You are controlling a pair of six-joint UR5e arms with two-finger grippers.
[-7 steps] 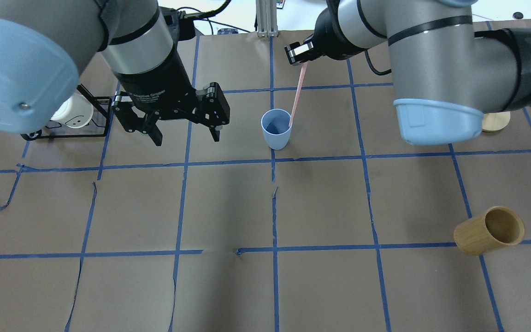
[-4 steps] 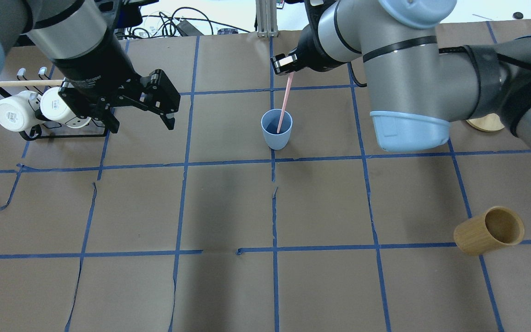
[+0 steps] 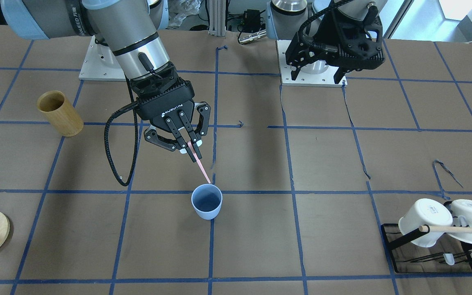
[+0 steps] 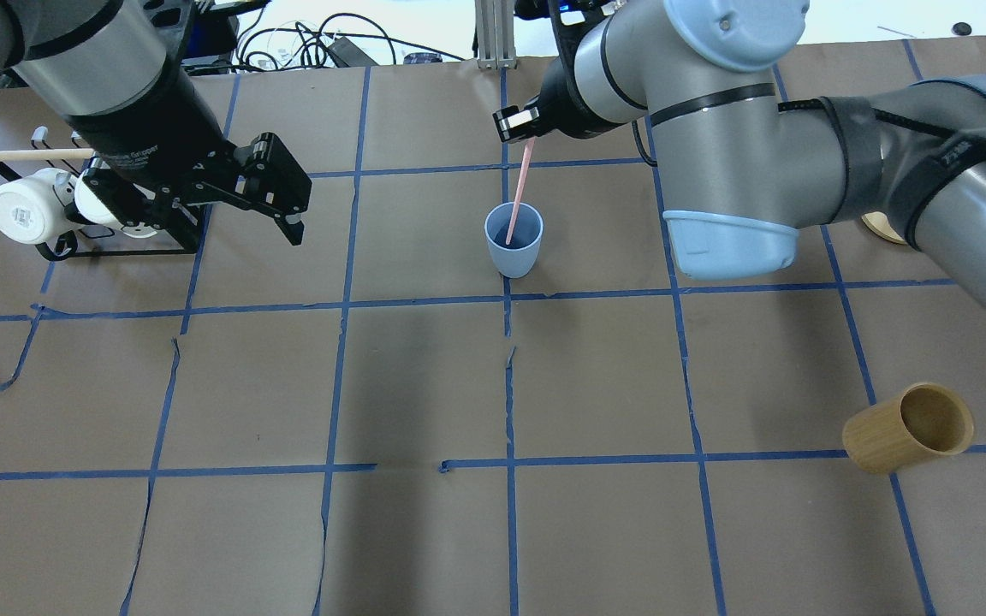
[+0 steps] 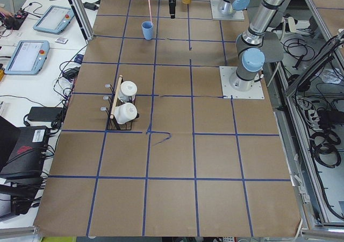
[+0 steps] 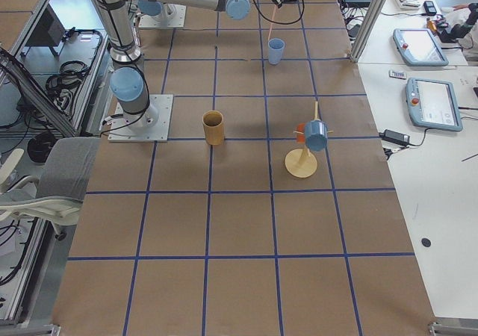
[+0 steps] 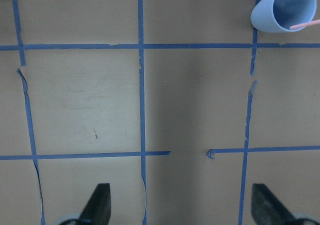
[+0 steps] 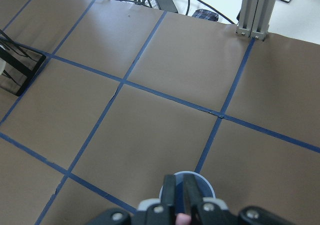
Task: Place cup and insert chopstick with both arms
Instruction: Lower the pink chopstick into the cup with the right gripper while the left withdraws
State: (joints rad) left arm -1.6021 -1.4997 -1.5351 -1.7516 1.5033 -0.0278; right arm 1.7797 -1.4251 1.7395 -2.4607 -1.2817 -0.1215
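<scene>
Right gripper is clamped tight on the top end of a pink chopstick, fingers pressed together w/ the stick between them. It hangs tilted, and its lower end is just above the mouth of the blue cup; from overhead the tip only overlaps the opening, not yet down past the rim. Cup stands upright on the brown-paper table, right on a blue tape line near the middle, approx. below the gripper.

Left gripper is up in the air w/ its fingers spread wide, nothing between them. It's well apart from the cup, over toward the mug rack side. Its wrist cam looks straight down on bare paper and tape, w/ the cup and a bit of pink stick in the top corner.

Rack carries two white mugs on their sides. A bamboo cup stands upright off on the right arm's side, well away from the blue one.
</scene>
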